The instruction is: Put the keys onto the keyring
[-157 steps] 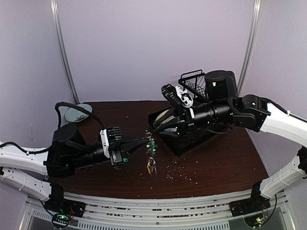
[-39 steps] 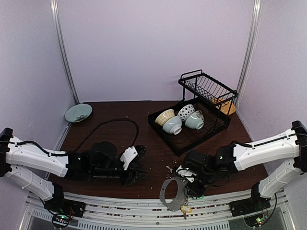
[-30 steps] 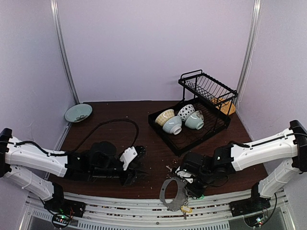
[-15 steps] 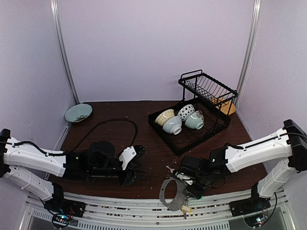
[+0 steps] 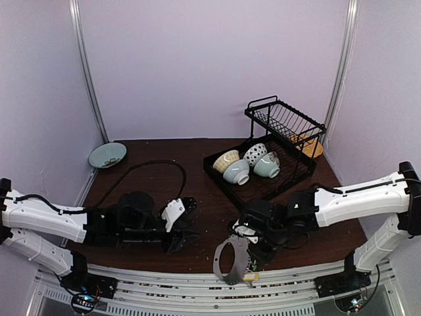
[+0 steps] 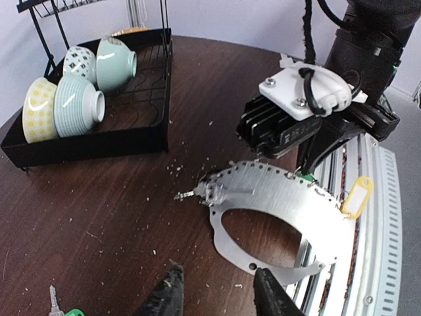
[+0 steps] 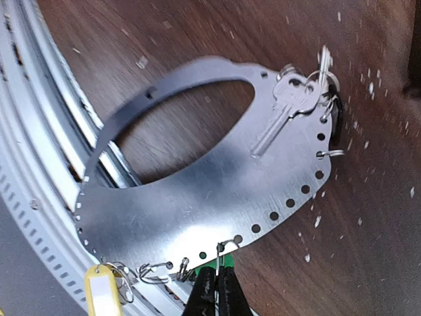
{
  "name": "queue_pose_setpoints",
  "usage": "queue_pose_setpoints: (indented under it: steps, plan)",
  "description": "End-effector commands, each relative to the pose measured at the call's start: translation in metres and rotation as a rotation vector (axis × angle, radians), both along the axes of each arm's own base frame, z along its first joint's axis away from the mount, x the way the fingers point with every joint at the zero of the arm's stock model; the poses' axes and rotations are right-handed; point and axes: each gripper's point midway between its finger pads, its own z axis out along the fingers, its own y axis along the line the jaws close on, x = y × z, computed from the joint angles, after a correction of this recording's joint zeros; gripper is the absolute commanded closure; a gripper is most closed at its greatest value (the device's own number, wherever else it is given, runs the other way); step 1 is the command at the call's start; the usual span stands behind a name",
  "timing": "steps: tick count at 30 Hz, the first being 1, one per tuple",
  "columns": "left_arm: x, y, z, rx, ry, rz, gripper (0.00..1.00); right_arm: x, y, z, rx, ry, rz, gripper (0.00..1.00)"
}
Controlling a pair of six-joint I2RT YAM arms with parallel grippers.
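Jaws of right gripper [image 7: 214,280] pinch rim of flat silver perforated oval keyring [image 7: 197,197] — left gripper [image 6: 217,276] half-open, empty.

You are looking at a keyring [image 7: 197,197] of flat sheet metal, brushed matt grey, with punched holes along its rim. The key [image 7: 279,115] is brighter, polished metal. The tag [image 7: 99,289] is glossy yellow plastic. The table [image 6: 99,197] is dark, smooth wood-look board flecked with pale crumbs. The bowls [image 6: 79,104] show a shiny glaze.
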Motion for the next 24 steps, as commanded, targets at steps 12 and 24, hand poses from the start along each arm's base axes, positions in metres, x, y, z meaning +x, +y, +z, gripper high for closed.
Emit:
queue_pose_setpoints:
  steps: [12, 24]
  plan:
    - [-0.037, -0.047, 0.121, -0.265, -0.267, -0.27, 0.75, -0.008, 0.082, 0.166, 0.413, -0.201, 0.478, 1.0]
    - [-0.046, -0.05, 0.114, -0.203, -0.291, -0.334, 0.85, -0.01, 0.092, 0.189, 0.41, -0.276, 0.579, 1.0]
